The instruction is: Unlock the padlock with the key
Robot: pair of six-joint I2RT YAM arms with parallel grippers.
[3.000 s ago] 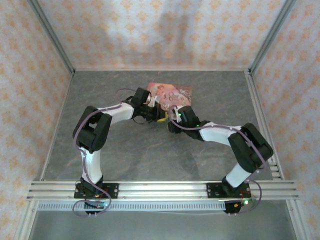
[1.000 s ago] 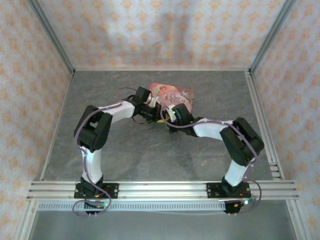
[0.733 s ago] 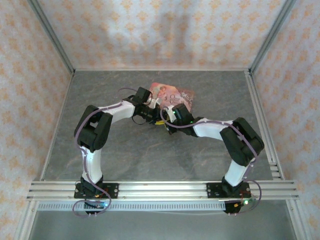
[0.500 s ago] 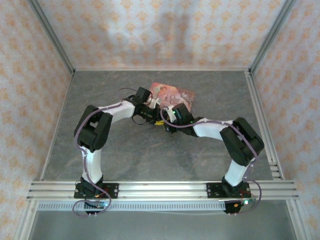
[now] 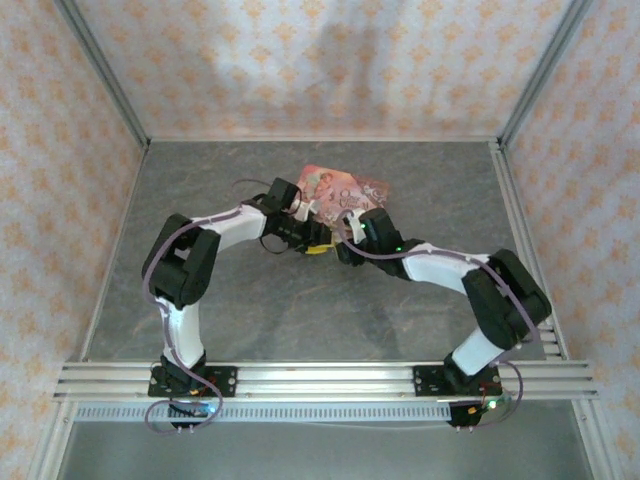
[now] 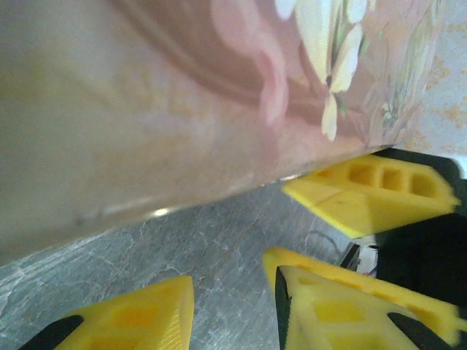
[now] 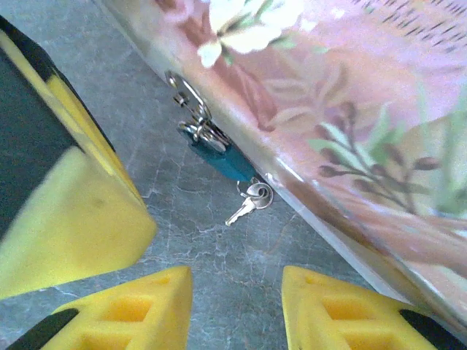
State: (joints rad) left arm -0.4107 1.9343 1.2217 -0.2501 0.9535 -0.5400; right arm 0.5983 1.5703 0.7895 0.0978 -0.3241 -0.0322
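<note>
Straight ahead of the right gripper (image 7: pixel 237 310) — fingers parted, empty — the key (image 7: pixel 241 210) lies flat on the table (image 7: pixel 182 244). It sits just below the padlock (image 7: pixel 219 159) at the tin (image 7: pixel 350 109), long axis slanting toward the near-left finger. Left gripper (image 6: pixel 230 317) parted, empty — right arm looks better placed.

In the right wrist view the box (image 7: pixel 379 95) takes the upper right; the padlock (image 7: pixel 219 157) sits against its lower edge at centre, the key (image 7: pixel 243 209) just below it (over the bare surface (image 7: pixel 219 255)).
</note>
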